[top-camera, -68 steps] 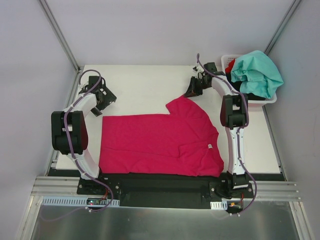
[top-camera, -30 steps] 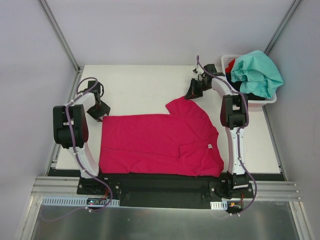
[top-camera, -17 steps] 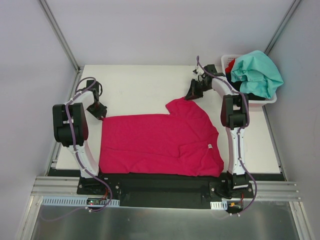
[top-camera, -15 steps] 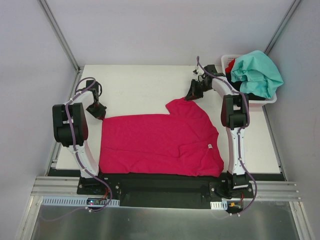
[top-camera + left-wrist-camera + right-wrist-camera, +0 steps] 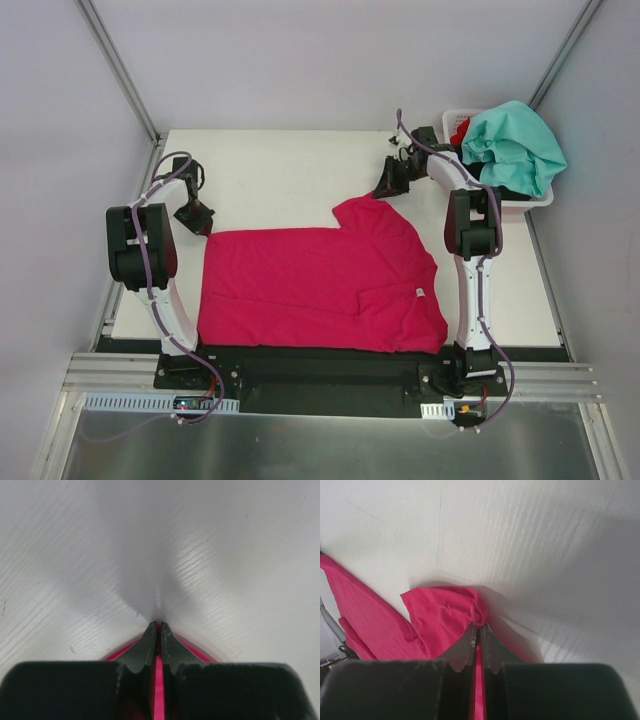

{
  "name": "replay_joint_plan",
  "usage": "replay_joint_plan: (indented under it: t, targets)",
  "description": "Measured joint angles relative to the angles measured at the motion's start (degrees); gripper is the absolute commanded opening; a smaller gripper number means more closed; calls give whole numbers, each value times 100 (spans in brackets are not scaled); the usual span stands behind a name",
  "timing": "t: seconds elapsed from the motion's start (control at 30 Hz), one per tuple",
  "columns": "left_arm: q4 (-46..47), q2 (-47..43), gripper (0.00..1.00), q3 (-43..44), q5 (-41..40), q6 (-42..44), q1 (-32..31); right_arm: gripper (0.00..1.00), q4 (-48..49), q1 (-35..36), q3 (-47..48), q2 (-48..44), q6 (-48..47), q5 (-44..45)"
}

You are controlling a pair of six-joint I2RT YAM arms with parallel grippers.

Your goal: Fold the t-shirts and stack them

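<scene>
The large magenta-pink t-shirt (image 5: 320,285) lies flat on the white table, its small white label (image 5: 419,292) near the right side. My left gripper (image 5: 200,224) sits at the shirt's far left corner. In the left wrist view its jaws (image 5: 159,625) are shut with a strip of pink cloth (image 5: 158,680) between them. My right gripper (image 5: 383,192) is at the tip of the far sleeve. The right wrist view shows it (image 5: 479,626) shut on a bunched fold of that pink sleeve (image 5: 440,615). A teal-mint t-shirt (image 5: 512,145) and a red one (image 5: 460,128) lie in the basket.
The white plastic basket (image 5: 520,203) stands at the table's far right corner, heaped with cloth, close beside the right arm. Bare white table (image 5: 280,170) stretches beyond the shirt to the far edge. Grey walls enclose the table on three sides.
My left gripper came down to the shirt's far left corner and shut on it. The right gripper has stayed shut on the sleeve, barely moving.
</scene>
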Motion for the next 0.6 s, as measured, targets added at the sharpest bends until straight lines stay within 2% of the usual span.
replay_joint_plan:
  t: [0.23, 0.6]
  targets:
    - [-22, 129, 0, 195, 61, 0, 0, 1, 15, -33, 59, 2, -15, 4]
    - [-79, 645, 0, 942, 258, 2, 0, 1, -46, -35, 1036, 63, -37, -7]
